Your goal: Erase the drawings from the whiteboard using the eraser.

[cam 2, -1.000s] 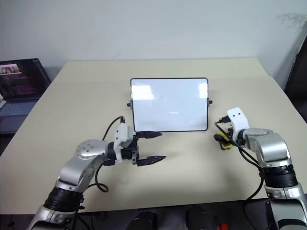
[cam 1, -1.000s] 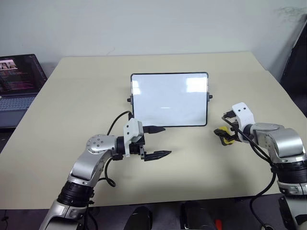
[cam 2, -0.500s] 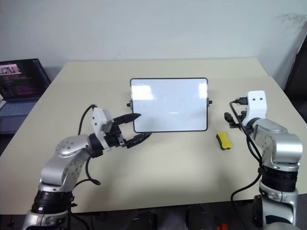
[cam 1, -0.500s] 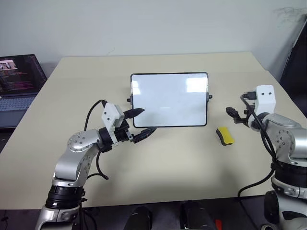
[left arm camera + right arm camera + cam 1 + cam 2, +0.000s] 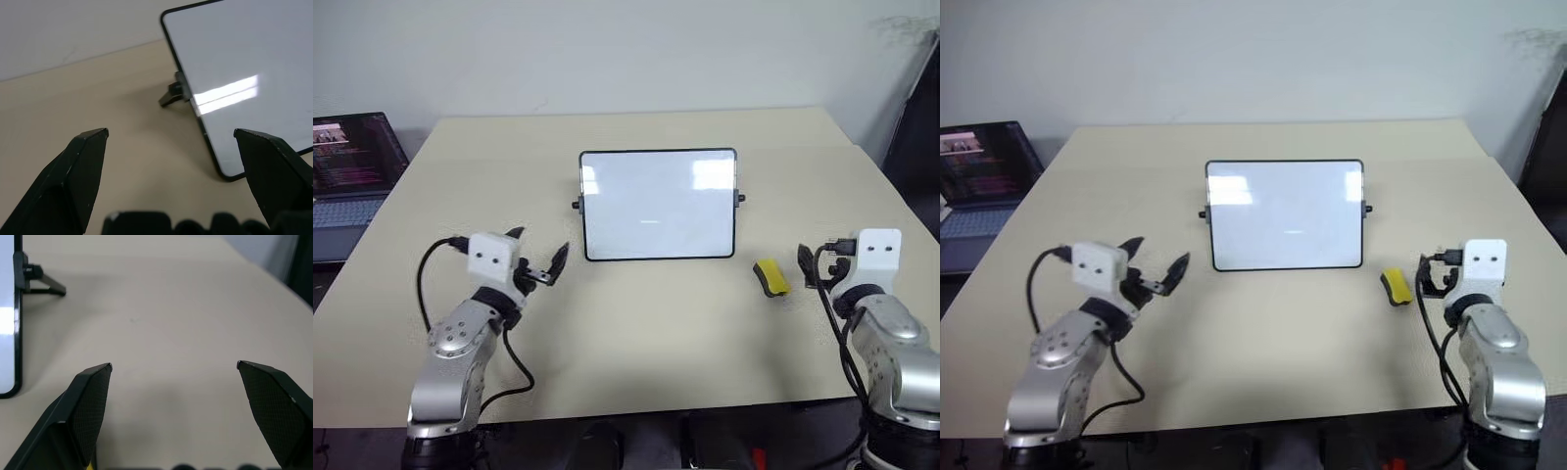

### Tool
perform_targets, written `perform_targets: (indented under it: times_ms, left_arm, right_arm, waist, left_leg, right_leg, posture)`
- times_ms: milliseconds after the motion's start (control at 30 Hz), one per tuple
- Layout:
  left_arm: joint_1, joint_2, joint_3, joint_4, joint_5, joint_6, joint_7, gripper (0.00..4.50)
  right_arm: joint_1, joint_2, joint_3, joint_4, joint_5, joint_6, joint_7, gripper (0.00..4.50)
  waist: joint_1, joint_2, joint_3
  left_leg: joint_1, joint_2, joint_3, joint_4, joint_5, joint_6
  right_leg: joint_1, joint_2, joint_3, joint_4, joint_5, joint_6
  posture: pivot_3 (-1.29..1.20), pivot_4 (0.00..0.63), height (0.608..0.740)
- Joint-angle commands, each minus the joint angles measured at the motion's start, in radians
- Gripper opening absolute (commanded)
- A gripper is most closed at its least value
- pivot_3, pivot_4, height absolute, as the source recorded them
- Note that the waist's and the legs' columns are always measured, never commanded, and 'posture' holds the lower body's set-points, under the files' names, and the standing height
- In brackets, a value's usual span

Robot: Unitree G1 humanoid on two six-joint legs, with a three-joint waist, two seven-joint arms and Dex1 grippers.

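The whiteboard (image 5: 658,204) stands propped in the middle of the table, its black-framed white face showing glare. I can make out no drawings on it. The yellow eraser (image 5: 771,277) lies flat on the table just right of the board's lower right corner, touched by nothing. My left gripper (image 5: 539,245) hovers open and empty to the left of the board's lower left corner, and its wrist view shows that board edge (image 5: 205,132) ahead. My right gripper (image 5: 173,367) is open and empty, to the right of the eraser and a little nearer to me.
An open laptop (image 5: 347,162) sits off the table's left side. A dark object (image 5: 915,127) stands past the right edge. The board's side knob and prop leg (image 5: 175,93) stick out at its left side. Bare tabletop (image 5: 646,333) lies in front of the board.
The left gripper swung from in front of the board out to the left and now points forward. The right gripper drew away from the eraser, back and to the right; the eraser stays on the table.
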Motion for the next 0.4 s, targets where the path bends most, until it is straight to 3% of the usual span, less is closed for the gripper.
perform_targets:
  times_ms: [33, 400]
  left_arm:
    - [0.101, 0.005, 0.128, -0.101, -0.029, 0.012, 0.021, 4.5]
    - [0.298, -0.018, 0.246, -0.298, -0.123, 0.114, 0.041, 4.5]
  right_arm:
    - [0.055, 0.032, -0.01, 0.006, -0.003, -0.129, -0.007, 4.48]
    - [0.131, 0.06, 0.058, 0.031, 0.003, -0.196, 0.015, 4.48]
  waist:
    - [-0.001, 0.0, 0.0]
    - [0.006, -0.001, -0.001]
  left_leg:
    - [0.0, 0.0, 0.0, 0.0, 0.0, 0.0]
    - [0.002, 0.0, -0.001, 0.003, 0.0, 0.0]
  right_leg:
    - [0.0, 0.0, 0.0, 0.0, -0.001, 0.001]
    - [0.004, 0.001, -0.001, -0.001, -0.003, 0.004]
  posture:
    - [0.0, 0.15, 0.74]
    - [0.0, 0.15, 0.74]
